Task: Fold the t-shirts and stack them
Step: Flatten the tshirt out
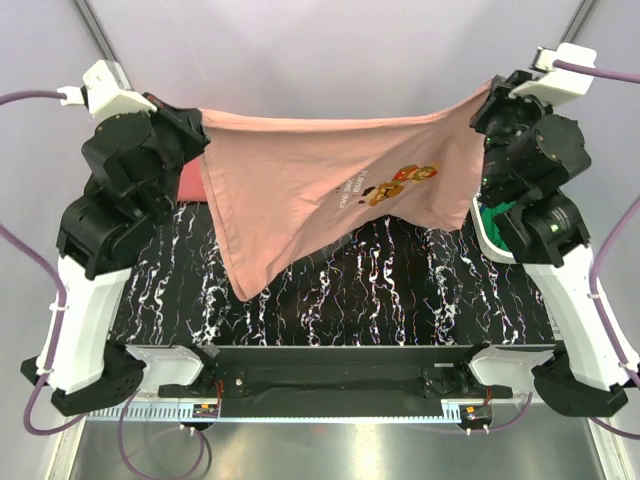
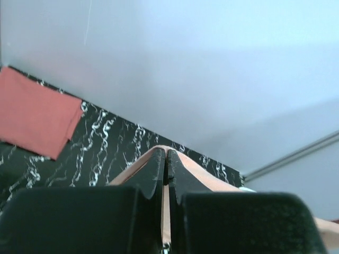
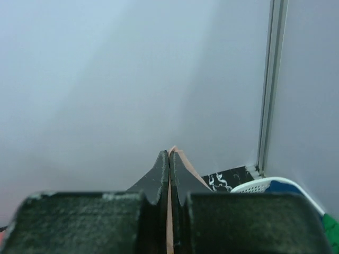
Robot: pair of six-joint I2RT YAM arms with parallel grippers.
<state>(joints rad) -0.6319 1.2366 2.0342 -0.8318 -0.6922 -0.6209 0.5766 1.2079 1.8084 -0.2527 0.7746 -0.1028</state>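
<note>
The pale salmon-pink t-shirt (image 1: pixel 300 190) hangs stretched in the air across the back of the table, its printed side facing the camera and one corner drooping towards the mat. My left gripper (image 1: pixel 203 128) is shut on its left upper corner, and my right gripper (image 1: pixel 487 100) is shut on its right upper corner. In the left wrist view the left gripper (image 2: pixel 165 153) has pink cloth (image 2: pixel 206 177) pinched between its jaws. The right gripper (image 3: pixel 169 153) likewise pinches a thin pink edge (image 3: pixel 188 166). The coral-red t-shirt (image 2: pixel 34 116) lies folded flat at the back left (image 1: pixel 190 185).
A black marbled mat (image 1: pixel 380 290) covers the table. A white basket (image 1: pixel 490 228) with green and blue contents stands at the right, behind my right arm, and shows as the basket (image 3: pixel 265 185) low in the right wrist view. Pale walls and a metal frame post (image 3: pixel 270 84) enclose the back.
</note>
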